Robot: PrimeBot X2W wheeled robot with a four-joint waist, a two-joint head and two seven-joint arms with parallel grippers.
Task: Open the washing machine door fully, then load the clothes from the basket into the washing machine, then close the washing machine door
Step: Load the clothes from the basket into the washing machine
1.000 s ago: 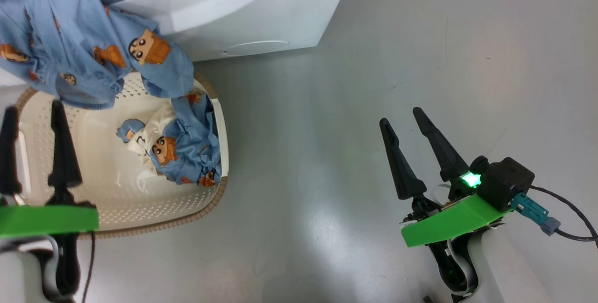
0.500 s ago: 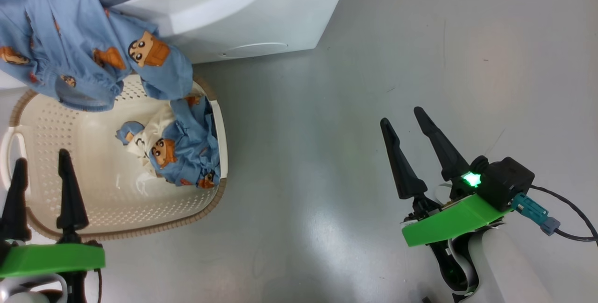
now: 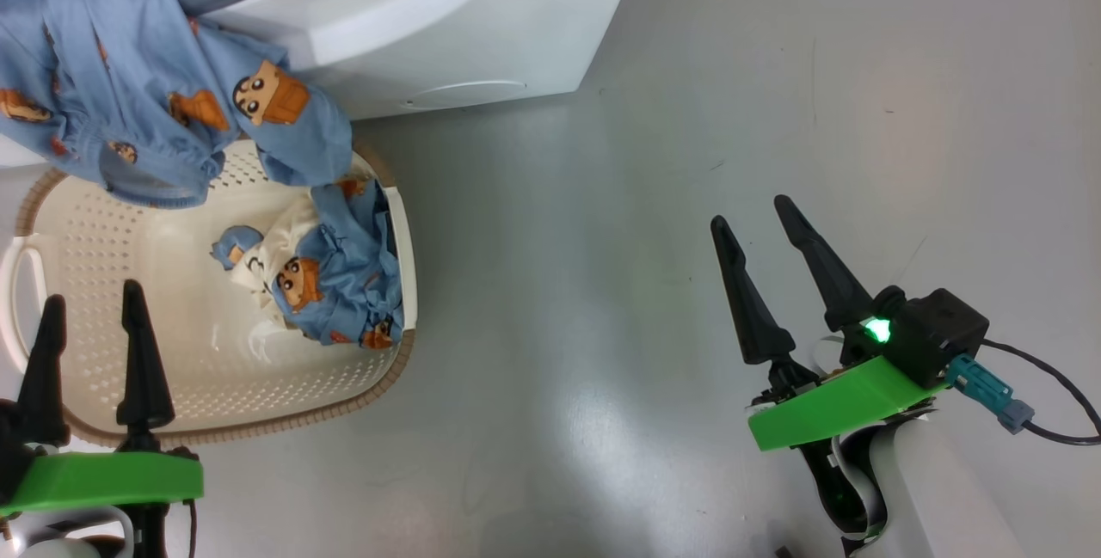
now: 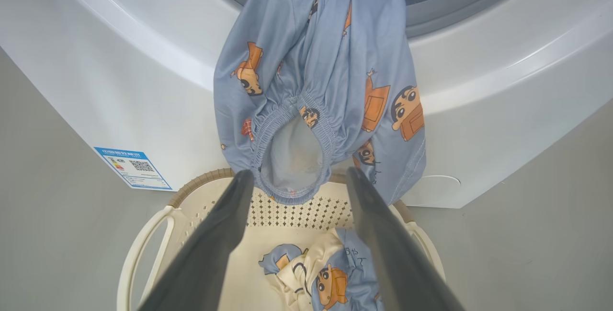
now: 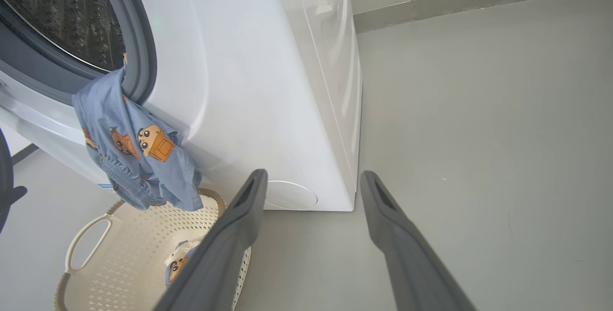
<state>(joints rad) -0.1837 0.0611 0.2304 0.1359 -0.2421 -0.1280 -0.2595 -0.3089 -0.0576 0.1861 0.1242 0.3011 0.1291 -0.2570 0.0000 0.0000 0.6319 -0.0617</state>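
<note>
A light-blue garment hangs out of the washing machine's open drum mouth and down its white front, its hem over the basket's far edge. It also shows in the left wrist view as the garment and in the right wrist view. More clothes lie bunched at the right end of the cream basket. My left gripper is open over the basket's near left edge, empty, fingers pointing at the hanging garment. My right gripper is open and empty above bare floor. The washing machine door is out of view.
Grey floor stretches to the right of the machine and basket. The round filter cap sits low on the machine's front. A blue label is stuck low on the machine's front. A dark shape that I cannot identify cuts the right wrist view's left edge.
My left gripper has drawn back a little over the basket's left end toward its near edge, still open. The right gripper and the clothes have barely shifted.
</note>
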